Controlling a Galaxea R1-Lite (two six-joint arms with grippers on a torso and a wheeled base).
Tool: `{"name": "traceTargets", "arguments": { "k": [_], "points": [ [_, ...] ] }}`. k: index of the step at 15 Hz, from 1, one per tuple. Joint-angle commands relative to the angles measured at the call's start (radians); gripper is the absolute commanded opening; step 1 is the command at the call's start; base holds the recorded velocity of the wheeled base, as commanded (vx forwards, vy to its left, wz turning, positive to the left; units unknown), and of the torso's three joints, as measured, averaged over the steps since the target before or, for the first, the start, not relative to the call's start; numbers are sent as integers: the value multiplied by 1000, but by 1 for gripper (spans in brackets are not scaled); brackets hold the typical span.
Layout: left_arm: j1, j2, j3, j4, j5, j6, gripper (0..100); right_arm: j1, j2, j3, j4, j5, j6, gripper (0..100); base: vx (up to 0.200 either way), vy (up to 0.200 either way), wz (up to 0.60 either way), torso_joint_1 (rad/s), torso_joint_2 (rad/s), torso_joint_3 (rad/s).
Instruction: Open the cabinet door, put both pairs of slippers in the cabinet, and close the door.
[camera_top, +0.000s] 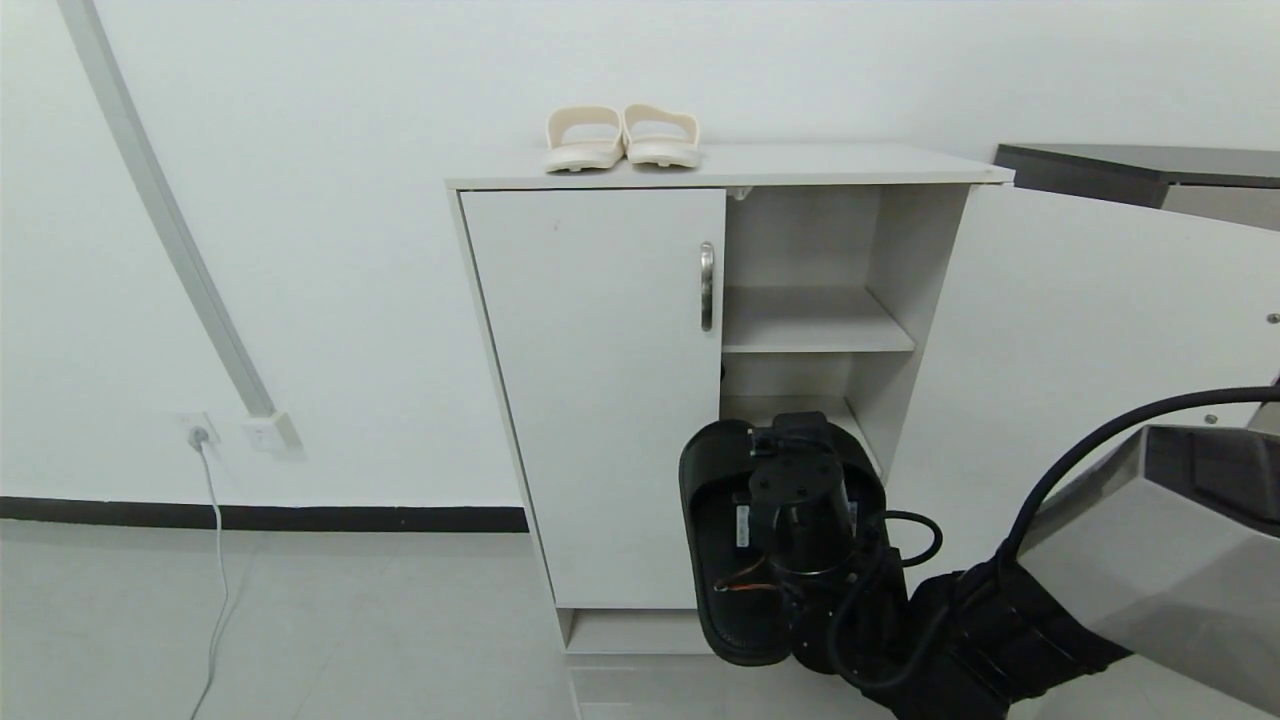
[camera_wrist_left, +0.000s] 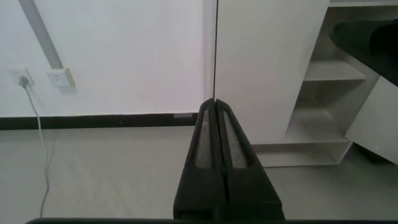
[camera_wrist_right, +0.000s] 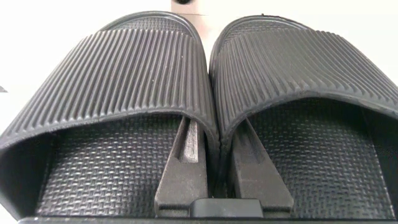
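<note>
Right tool (camera_wrist_right: 216, 134): closed on the black slippers (camera_top: 718, 590). One finger sits under each strap, and the two inner side walls are pinched together between them. The pair lies side by side with footbeds facing the head camera and toes toward the cabinet (camera_top: 850, 160). It is held clear of the floor (camera_top: 350, 620), in front of the lower part of the open right-hand compartment. Cannot tell whether the toes have crossed the cabinet's front edge.

Left tool (camera_wrist_left: 215, 109): fingers pressed flat together, holding nothing. It is well above the floor, out to the left of the cabinet front.

Cabinet: the left door (camera_top: 595, 400) is shut, with a metal handle (camera_top: 707, 286) along its inner edge. The right door (camera_top: 1080, 340) is swung wide open to the right. Inside the open half, the upper shelf (camera_top: 810, 320) is bare. The lower shelf (camera_top: 770, 405) is partly hidden behind the held pair.

Beige slippers (camera_top: 622, 138): on the cabinet top, toward its left rear, side by side and touching, toes to the wall.

Behind, on the wall left of the cabinet: a socket (camera_top: 198, 432) with a cord (camera_top: 215, 560) dropping to the floor, and a slanted grey conduit (camera_top: 160, 210).
</note>
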Motion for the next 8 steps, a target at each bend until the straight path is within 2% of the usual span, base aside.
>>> {"name": "traceTargets", "arguments": {
  "k": [1,2,8],
  "points": [
    [0,3,0,0,2,1,0,-12,20,-5,-1,-5,-1,0,0,0,0,0,0,0],
    [0,3,0,0,2,1,0,-17,20,-5,-3,-5,-1,0,0,0,0,0,0,0],
    [0,3,0,0,2,-1,0,-24,20,3,-4,-6,1,0,0,-200,0,5,-2,2]
  ]
}}
